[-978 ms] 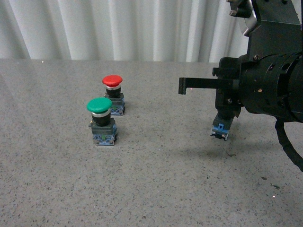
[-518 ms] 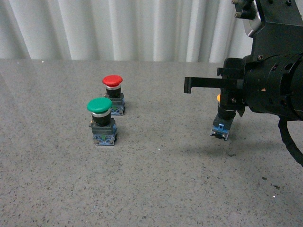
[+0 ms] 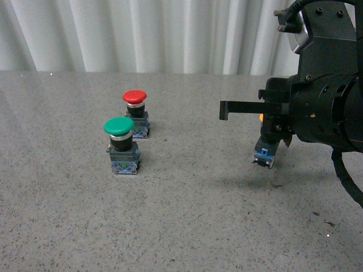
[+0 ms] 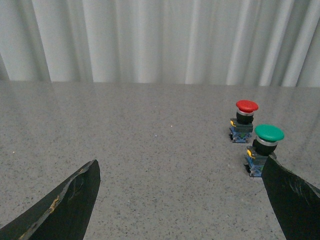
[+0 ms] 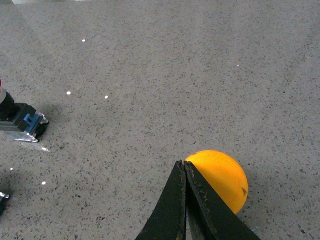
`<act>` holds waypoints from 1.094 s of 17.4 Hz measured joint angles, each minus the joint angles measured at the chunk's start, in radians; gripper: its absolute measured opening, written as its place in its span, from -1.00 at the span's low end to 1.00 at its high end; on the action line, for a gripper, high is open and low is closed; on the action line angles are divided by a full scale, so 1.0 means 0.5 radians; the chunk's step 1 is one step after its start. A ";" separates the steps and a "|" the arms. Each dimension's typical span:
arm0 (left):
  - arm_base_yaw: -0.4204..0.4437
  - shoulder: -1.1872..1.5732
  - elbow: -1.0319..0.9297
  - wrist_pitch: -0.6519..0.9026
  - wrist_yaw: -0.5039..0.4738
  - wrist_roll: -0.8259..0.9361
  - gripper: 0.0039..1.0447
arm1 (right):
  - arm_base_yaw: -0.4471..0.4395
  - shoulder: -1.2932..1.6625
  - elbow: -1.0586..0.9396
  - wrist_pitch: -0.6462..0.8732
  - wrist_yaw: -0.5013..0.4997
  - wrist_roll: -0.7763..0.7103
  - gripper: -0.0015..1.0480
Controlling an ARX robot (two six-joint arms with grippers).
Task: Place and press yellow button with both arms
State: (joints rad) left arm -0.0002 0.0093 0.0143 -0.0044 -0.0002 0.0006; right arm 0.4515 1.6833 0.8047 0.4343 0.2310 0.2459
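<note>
The right tool (image 5: 184,167) is closed over the yellow button (image 3: 264,152), which stands on the counter. In the front view the button stands under the tool's body, blue base lowest, and only a sliver of yellow cap shows against the black housing; one dark finger (image 3: 238,106) sticks out level towards the left. In the right wrist view the tool's two fingers lie almost pressed together, and the round yellow cap bulges out just beside them. The left tool (image 4: 180,165) is spread wide, nothing between its fingers. The green button (image 3: 120,144) and red button (image 3: 136,116) stand upright on the counter, well to the left of the yellow one.
</note>
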 joint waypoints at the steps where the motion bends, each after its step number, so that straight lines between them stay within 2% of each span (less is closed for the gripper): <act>1: 0.000 0.000 0.000 0.001 0.000 0.000 0.88 | 0.000 0.013 0.000 0.000 0.000 0.002 -0.97; 4: 0.000 0.000 0.000 0.000 0.000 0.000 0.88 | -0.002 0.034 0.000 0.017 -0.014 0.002 -0.97; 11: 0.000 0.000 0.000 0.000 0.000 0.000 0.88 | -0.085 0.062 -0.015 0.067 -0.192 -0.070 -0.97; 19: 0.000 0.000 0.000 0.000 0.000 0.000 0.88 | -0.107 0.124 -0.007 0.067 -0.227 -0.122 -0.97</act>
State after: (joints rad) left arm -0.0002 0.0093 0.0143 -0.0044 -0.0002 0.0006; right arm 0.3981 1.7451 0.8013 0.4679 0.1173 0.1848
